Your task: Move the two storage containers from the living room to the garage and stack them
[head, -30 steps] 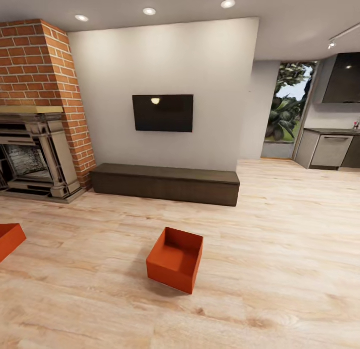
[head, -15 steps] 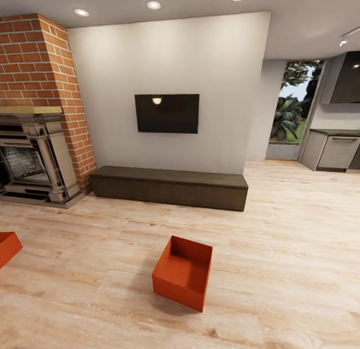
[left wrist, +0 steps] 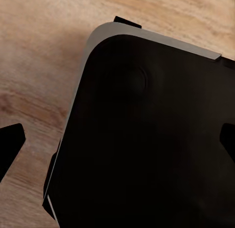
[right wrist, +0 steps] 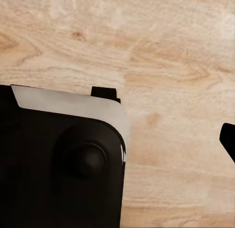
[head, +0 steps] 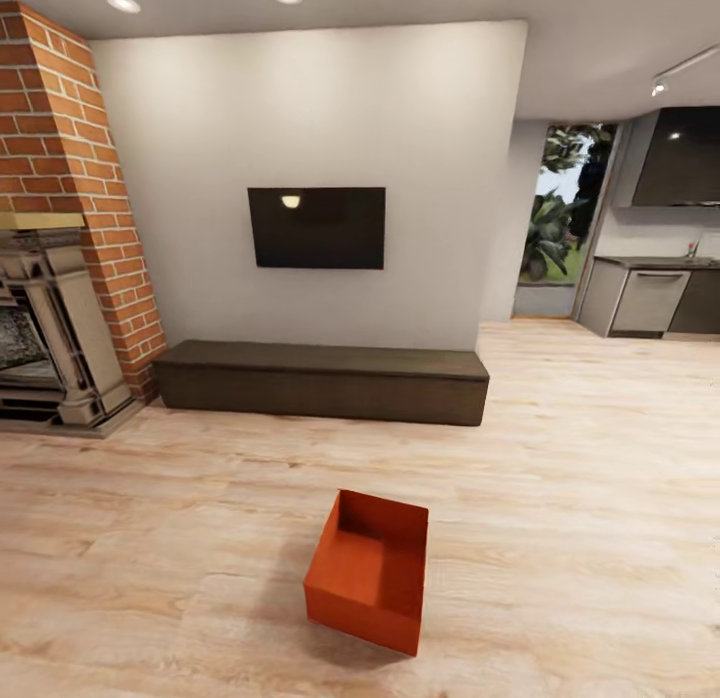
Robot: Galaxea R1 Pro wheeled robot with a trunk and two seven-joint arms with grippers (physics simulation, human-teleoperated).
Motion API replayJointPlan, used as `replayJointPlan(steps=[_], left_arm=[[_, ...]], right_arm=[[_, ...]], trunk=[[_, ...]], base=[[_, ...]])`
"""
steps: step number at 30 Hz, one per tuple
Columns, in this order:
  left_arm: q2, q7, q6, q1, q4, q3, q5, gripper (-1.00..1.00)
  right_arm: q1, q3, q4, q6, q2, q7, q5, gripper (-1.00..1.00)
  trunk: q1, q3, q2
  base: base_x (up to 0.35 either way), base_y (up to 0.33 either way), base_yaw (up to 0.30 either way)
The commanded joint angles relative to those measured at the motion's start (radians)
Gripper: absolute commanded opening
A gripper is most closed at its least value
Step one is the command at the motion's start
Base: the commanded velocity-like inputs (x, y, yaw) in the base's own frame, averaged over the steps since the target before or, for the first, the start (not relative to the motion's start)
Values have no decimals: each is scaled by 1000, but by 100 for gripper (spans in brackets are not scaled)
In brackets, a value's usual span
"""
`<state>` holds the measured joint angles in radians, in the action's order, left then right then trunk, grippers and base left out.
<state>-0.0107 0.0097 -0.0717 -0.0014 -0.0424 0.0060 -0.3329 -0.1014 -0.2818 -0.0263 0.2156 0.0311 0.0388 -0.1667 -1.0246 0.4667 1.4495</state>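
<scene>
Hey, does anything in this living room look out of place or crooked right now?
One thing: an orange-red storage container sits alone in the middle of the wood plank floor, open top up and turned at an angle to the long dark cabinet along the wall. Nothing looks spilled or damaged.

A home living room is shown: a brick fireplace (head: 55, 228), a wall-mounted television (head: 316, 228), a long dark low cabinet (head: 322, 380) and light wood plank flooring (head: 560, 498), with kitchen units (head: 650, 300) seen beyond.
</scene>
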Motion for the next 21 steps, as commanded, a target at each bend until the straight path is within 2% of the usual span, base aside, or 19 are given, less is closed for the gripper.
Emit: replayJointPlan(steps=[1, 21], left_arm=[[0, 1, -2, 0, 0, 0, -3, 100], [0, 1, -3, 0, 0, 0, -3, 100]], right_arm=[[-1, -9, -3, 5, 0, 1, -9, 100], [-1, -8, -3, 5, 1, 1, -10, 100]], trunk=[[0, 1, 0], [0, 1, 0]], base=[[215, 292, -288], [210, 294, -288]])
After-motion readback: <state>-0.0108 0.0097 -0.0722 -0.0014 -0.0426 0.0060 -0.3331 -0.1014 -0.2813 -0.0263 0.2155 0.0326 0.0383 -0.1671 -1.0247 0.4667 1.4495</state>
